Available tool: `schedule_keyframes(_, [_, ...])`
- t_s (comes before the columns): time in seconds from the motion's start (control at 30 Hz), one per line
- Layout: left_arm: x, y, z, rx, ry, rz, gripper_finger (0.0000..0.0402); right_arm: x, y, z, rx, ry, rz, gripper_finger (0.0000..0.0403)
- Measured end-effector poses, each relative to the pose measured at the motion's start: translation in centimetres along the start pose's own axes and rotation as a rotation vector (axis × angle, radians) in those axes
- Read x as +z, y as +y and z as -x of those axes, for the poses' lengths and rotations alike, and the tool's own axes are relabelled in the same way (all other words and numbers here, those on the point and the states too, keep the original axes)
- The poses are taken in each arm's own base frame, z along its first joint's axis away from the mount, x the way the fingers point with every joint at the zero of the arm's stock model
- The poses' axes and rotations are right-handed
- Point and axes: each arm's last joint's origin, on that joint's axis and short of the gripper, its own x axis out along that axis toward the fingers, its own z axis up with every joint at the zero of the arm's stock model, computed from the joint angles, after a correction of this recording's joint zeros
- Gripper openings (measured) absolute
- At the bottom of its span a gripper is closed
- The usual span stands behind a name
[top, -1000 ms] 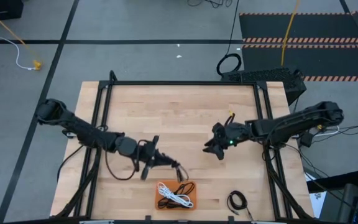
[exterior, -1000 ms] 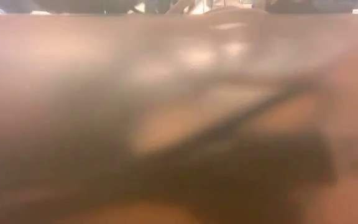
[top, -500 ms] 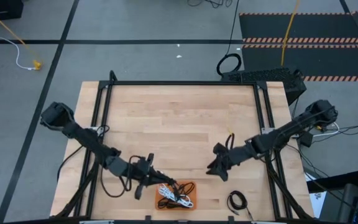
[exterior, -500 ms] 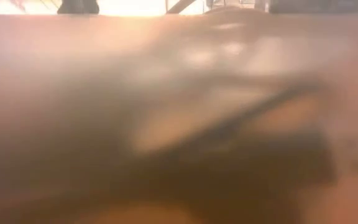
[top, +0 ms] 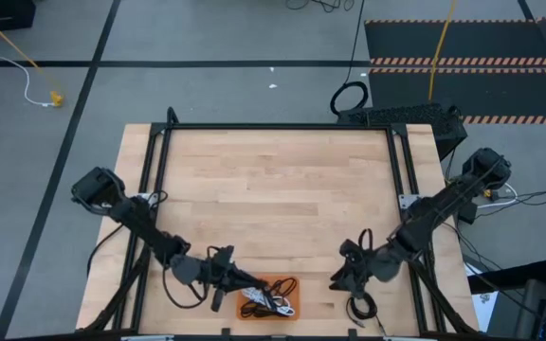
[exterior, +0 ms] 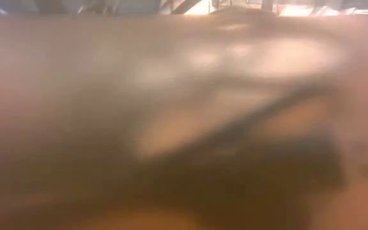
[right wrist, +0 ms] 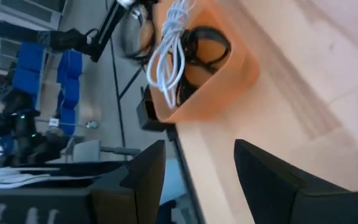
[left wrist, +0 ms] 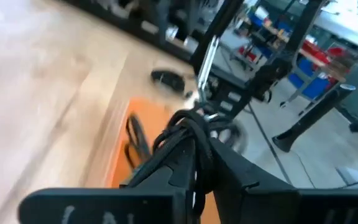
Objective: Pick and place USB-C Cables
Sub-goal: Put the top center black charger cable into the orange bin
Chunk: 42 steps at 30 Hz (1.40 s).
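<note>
While hanging over the orange tray: left gripper point(top: 245, 281) at the near table edge, fingers point(left wrist: 185, 163) pinched on a black USB-C cable point(left wrist: 188, 127) bunched right at the tips.

Left grip: pressed together on that black bundle, strands looping out past the tips, clear enough in the left wrist view.

Orange tray point(top: 292, 305): right under and just beyond the left fingertips, near the front edge of the wooden table point(top: 273, 180).

Already in the tray: white USB-C cable point(right wrist: 169, 38) lying lengthwise, with a black coil point(right wrist: 202, 45) touching it alongside.

Right gripper point(top: 339, 280): low near the front edge, fingers point(right wrist: 143, 177) about half open with bare wood between them, pinching nothing.

Loose black cable point(top: 361, 307): small coil flat on the wood just beside the right fingertips, on the side away from the tray, not touched.

Tray vs right fingers: well ahead of the open tips in the right wrist view, apart from them.

Low view: just brown blur, can't tell anything from it.
</note>
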Motion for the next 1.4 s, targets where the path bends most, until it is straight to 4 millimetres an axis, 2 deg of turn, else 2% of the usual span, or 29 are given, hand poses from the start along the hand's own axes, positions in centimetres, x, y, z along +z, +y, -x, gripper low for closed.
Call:
schedule_keyframes(0.27, [-1.8, -0.2, 0.6, 0.041, 0.12, 0.082, 0.0058, -2.3, 0.6, 0.6, 0.025, 0.076, -0.061, 0.0185])
schedule_keyframes(0.5, [-2.1, -1.2, 0.9, -0.023, 0.163, 0.133, 0.006, -4.1, 0.6, 1.1, 0.005, 0.179, -0.168, 0.0185])
schedule_keyframes(0.67, [-1.9, -1.6, 0.7, -0.044, 0.166, 0.141, 0.0071, -5.2, -0.3, 1.5, -0.105, 0.277, -0.266, 0.0185])
schedule_keyframes(0.8, [-1.8, -1.5, 0.6, -0.043, 0.163, 0.143, 0.0098, -5.9, -1.0, 1.8, -0.203, 0.337, -0.344, 0.0176])
schedule_keyframes(1.0, [-1.6, -1.4, 0.5, -0.045, 0.168, 0.178, 0.0155, -6.7, -1.0, 2.2, -0.24, 0.373, -0.426, 0.0157])
schedule_keyframes(1.27, [-1.1, -0.9, 0.1, -0.077, 0.19, 0.152, 0.0221, -7.1, -3.4, 3.2, -0.532, 0.371, -0.476, 0.0149])
schedule_keyframes(1.4, [0.0, -1.0, 0.2, -0.102, 0.145, 0.12, 0.024, -7.3, -3.4, 2.8, -0.526, 0.364, -0.468, 0.0149])
